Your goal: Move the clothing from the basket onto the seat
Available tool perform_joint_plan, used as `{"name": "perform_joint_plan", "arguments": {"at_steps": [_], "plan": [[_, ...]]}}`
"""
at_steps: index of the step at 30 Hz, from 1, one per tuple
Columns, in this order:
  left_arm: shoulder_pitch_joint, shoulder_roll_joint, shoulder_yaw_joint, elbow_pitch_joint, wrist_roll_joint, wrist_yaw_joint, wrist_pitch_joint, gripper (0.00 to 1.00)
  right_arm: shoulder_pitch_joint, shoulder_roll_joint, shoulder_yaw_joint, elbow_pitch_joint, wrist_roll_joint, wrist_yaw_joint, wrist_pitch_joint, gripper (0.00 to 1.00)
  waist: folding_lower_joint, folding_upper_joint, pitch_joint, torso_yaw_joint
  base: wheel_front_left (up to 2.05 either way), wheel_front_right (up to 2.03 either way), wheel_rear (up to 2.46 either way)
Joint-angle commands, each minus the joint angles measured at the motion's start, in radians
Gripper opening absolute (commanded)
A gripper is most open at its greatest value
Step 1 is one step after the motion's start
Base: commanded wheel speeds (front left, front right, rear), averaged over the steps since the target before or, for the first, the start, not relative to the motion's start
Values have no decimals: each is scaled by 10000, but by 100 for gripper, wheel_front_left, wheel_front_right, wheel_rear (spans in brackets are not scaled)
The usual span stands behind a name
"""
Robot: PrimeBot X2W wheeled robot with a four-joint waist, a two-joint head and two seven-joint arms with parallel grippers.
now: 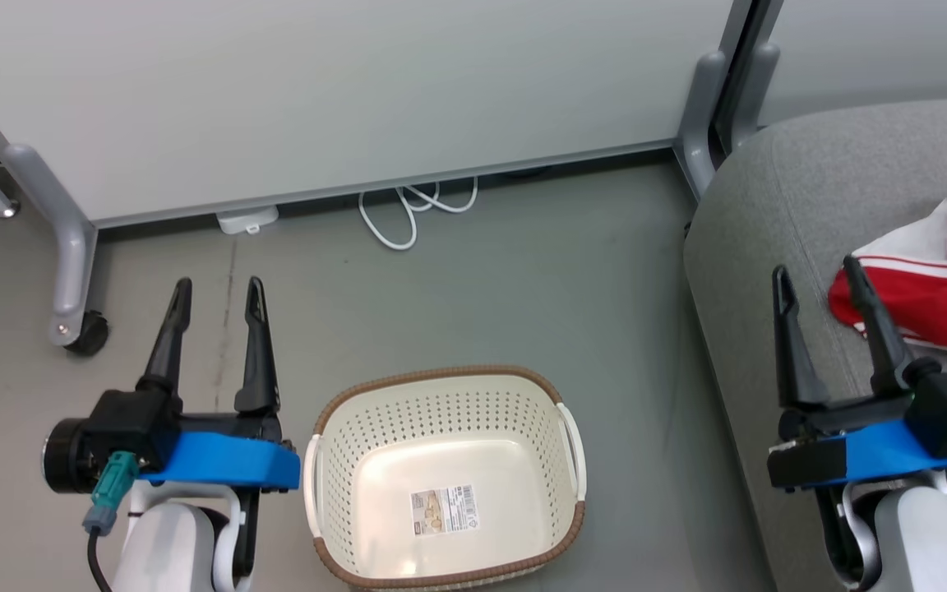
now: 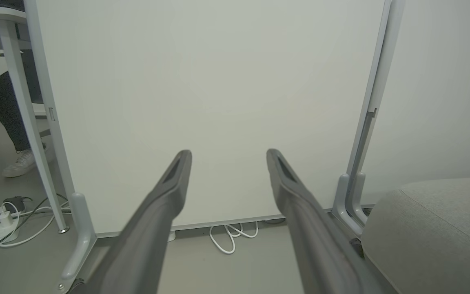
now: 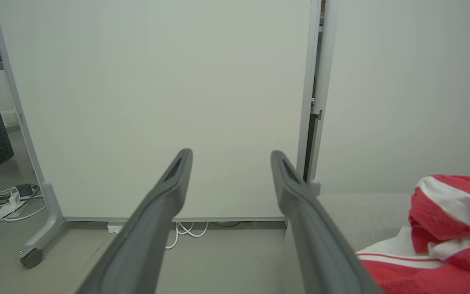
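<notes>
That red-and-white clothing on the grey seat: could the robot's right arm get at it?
Probably yes: the right tool hangs open close beside the clothing on the seat, with nothing between them.

Seeing red-and-white clothing (image 1: 926,288) lying crumpled on the grey seat (image 1: 769,189). Seeing the cream basket (image 1: 441,411) standing empty on the floor (image 1: 523,271) beside it.

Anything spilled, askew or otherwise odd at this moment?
Nothing stands out. The basket stands upright, holding only its sticker; the clothing lies bunched on the grey seat; the left gripper and right gripper are open and hold nothing.
</notes>
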Motion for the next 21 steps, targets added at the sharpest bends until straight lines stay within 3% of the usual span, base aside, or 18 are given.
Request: {"name": "perform_joint_plan", "arguments": {"at_steps": [1, 21], "plan": [[151, -34, 29, 3, 57, -56, -26, 100, 213, 42, 8, 40, 16, 1, -5, 100, 1, 0, -153, 88, 0, 0, 0], [1232, -239, 283, 234, 25, -385, -28, 100, 1539, 186, -218, 568, 331, 1, -5, 100, 1, 0, -958, 261, 0, 0, 0]]}}
